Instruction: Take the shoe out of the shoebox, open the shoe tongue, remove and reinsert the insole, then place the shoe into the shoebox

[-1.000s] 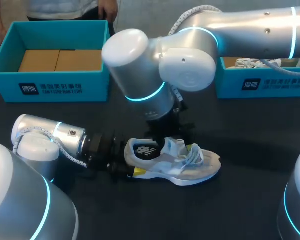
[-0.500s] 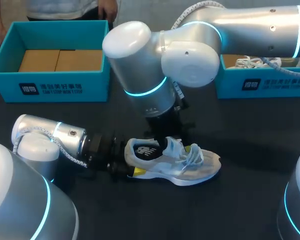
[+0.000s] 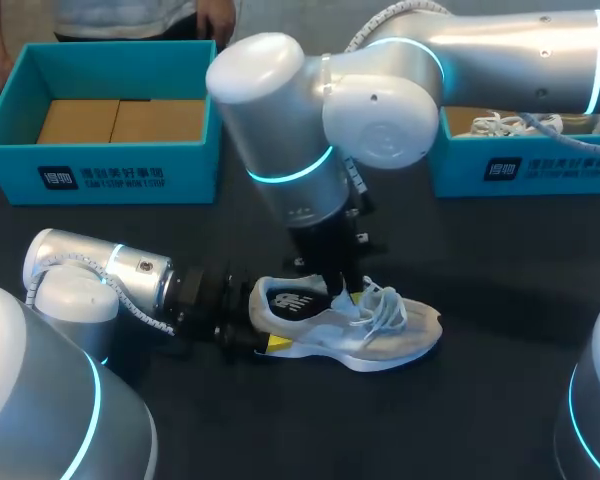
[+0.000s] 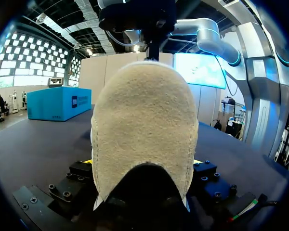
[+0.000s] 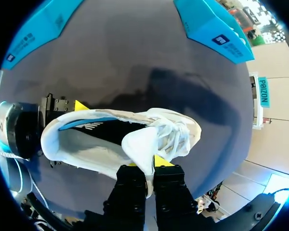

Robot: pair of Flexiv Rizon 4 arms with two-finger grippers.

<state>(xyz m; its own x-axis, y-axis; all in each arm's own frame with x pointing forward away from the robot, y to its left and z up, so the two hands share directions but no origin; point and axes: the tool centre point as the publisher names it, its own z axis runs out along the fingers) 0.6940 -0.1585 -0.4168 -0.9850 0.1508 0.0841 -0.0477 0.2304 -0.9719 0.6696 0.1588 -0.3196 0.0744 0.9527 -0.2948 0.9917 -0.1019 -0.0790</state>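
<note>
One step looks finished — the shoe (image 3: 365, 335) is out of its box and lies upright on its sole on the dark bench (image 3: 500, 270), toe toward my right side, well apart from the teal shoebox (image 3: 20, 150) at the far left and from the second box (image 3: 540, 165) at the far right.

The left jaws are clamped on the shoe's heel (image 4: 144, 130). In the left wrist view the pale suede heel sits between the fingers, and yellow shows at either side of it.

The right jaws come down from above and are closed together on the white tongue (image 5: 139, 144), which is pinched between both fingers and lifted clear of the laces (image 5: 176, 137). Opening the tongue, then, seems to be the step in hand.

Inside the shoe the dark insole (image 3: 292, 300) with its pale mark lies flat — not yet taken out. By my reading, that leaves pulling the insole, seating it again, and returning the shoe to a shoebox, so well over half the work remains.
</note>
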